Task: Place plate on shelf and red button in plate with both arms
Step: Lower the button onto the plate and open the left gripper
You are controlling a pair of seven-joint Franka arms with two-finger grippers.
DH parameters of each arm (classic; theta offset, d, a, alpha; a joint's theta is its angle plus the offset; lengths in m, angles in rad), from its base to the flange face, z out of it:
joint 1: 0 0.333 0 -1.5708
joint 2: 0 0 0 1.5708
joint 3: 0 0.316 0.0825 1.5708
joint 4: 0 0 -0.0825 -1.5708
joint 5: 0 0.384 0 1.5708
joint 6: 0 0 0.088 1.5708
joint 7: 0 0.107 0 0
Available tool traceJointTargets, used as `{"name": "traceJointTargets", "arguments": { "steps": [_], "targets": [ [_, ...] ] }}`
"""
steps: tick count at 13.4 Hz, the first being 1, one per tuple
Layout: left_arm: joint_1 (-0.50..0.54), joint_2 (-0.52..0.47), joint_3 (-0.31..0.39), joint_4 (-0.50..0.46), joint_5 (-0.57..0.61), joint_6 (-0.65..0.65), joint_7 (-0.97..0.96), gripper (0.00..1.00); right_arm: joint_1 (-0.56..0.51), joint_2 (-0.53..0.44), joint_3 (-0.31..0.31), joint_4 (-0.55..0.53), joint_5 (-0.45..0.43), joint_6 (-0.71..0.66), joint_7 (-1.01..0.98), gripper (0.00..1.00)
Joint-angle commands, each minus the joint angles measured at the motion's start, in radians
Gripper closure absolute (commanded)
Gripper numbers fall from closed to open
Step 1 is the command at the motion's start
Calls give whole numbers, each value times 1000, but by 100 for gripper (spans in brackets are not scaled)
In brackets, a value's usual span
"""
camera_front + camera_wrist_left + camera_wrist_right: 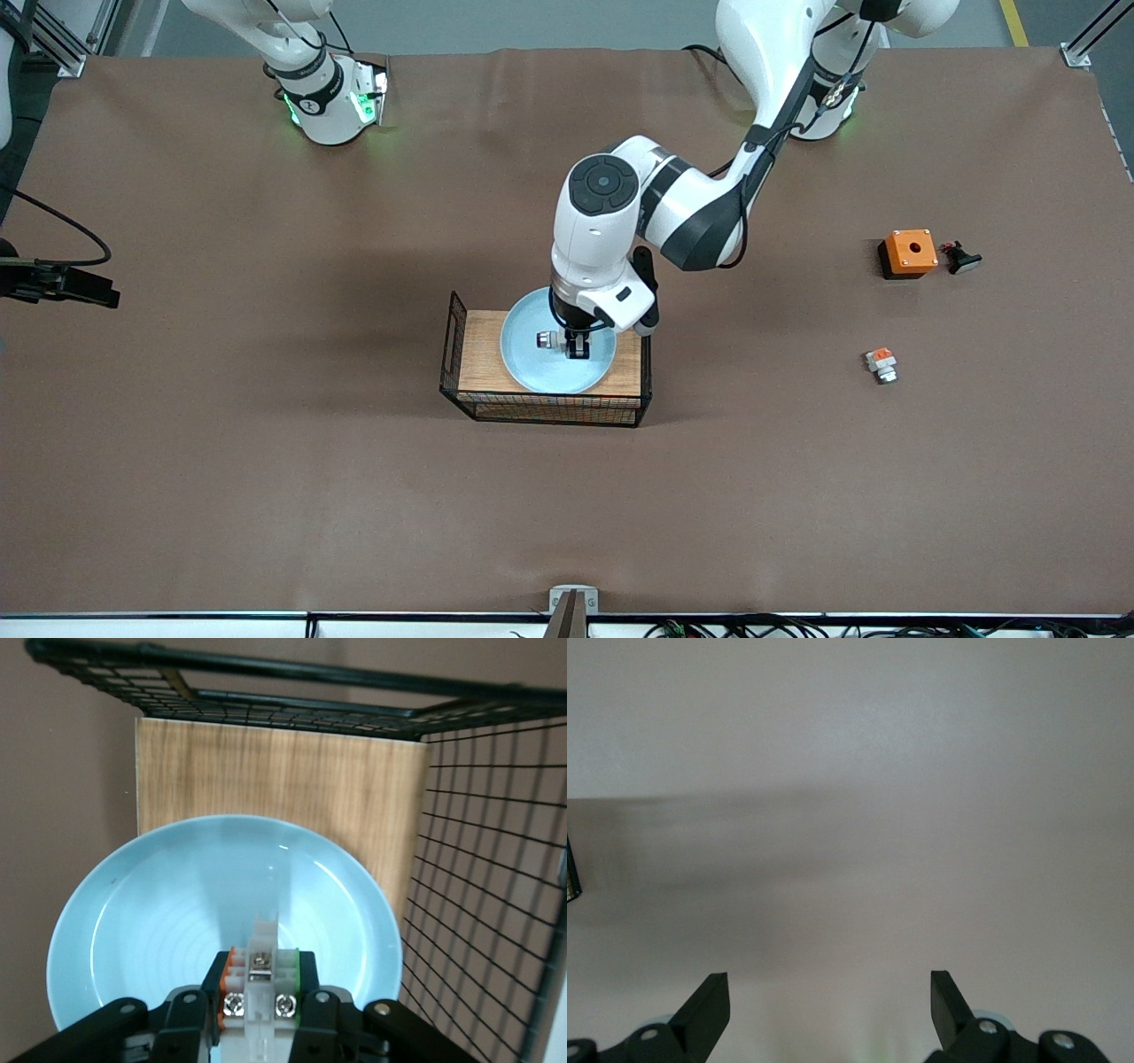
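One small switch piece, the red button (258, 985), sits pinched between the fingers of the left gripper (577, 346) just over the middle of the pale blue plate (532, 365), which rests on the wooden top of the wire rack (479, 354) mid-table. Farther toward the left arm's end lie a similar piece with an orange-red block (881, 363), then the orange box (909, 252). The right gripper (828, 1005) waits at the right arm's end above bare table, fingers spread wide.

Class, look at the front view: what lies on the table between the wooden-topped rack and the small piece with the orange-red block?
Nothing: the front view shows bare brown table between the rack and the small piece.
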Motion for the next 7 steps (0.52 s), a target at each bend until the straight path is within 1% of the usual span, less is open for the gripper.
{"name": "traceJointTargets", "arguments": {
  "steps": [1, 3, 6, 7],
  "targets": [
    [-14, 24, 9, 27, 20, 5, 37, 70, -2, -61, 18, -12, 16, -59, 75, 0],
    [-15, 33, 9, 26, 20, 17, 57, 69, 6, -110, 20, -64, 16, -19, 74, 0],
    [-14, 39, 8, 21, 18, 35, 80, 68, 17, -180, 18, -107, 18, -31, 74, 0],
    [-14, 45, 8, 20, 18, 49, 80, 68, 15, -193, 15, -106, 16, -34, 62, 0]
  ]
}}
